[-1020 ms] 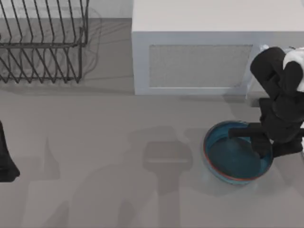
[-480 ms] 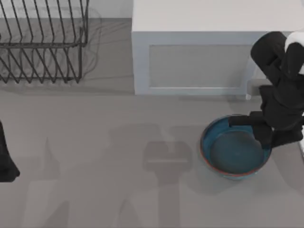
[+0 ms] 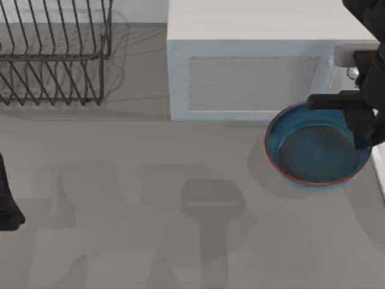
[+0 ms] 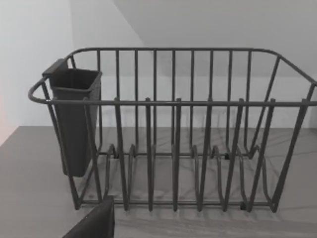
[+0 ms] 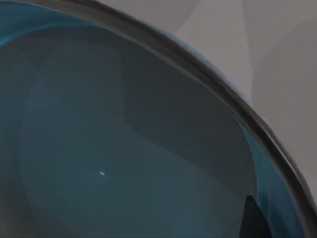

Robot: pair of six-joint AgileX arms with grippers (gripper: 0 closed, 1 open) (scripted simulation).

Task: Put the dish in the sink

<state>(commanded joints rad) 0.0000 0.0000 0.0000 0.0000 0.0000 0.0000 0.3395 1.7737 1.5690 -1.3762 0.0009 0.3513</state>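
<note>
Dish (image 3: 313,150) moved up and right since a second ago, now just in front of the microwave (image 3: 252,72); right gripper (image 3: 361,117) looks clamped on its right rim; left arm (image 3: 7,198) parked at left edge

The dish (image 3: 313,150), a round shallow blue bowl with a thin reddish-brown rim, sits level, its right edge under the right claw (image 3: 361,123).
</note>
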